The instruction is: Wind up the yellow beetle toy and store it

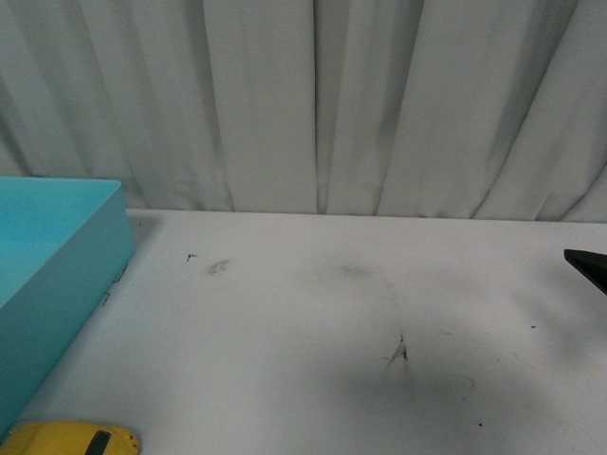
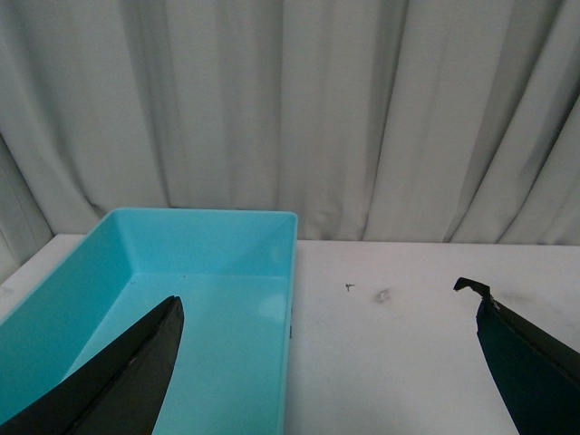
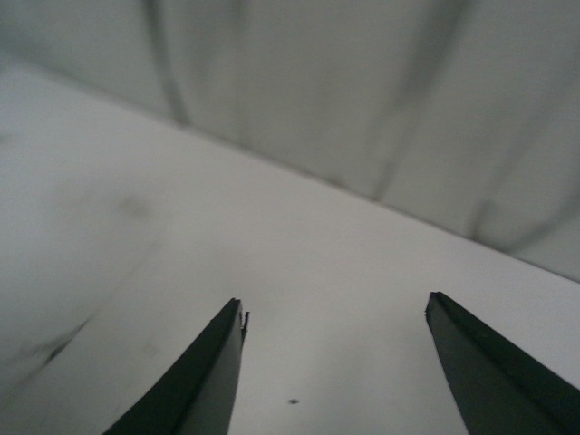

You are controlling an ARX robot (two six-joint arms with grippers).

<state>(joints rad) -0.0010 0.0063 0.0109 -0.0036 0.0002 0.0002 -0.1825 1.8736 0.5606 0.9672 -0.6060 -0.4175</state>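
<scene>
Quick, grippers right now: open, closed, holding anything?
Left gripper: open, holding nothing.
Right gripper: open, holding nothing.

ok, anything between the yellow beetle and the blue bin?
Nothing visible. The yellow beetle toy lies at the front view's bottom edge, right by the turquoise bin, next to its outer wall. What shows of the bin's interior is empty.

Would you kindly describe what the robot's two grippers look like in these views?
Both are plain matte black. The left gripper has two broad, tapering fingers, one tip ending in a small hook. The right gripper looks alike, with pointed tips. No cables or markings show.
</scene>
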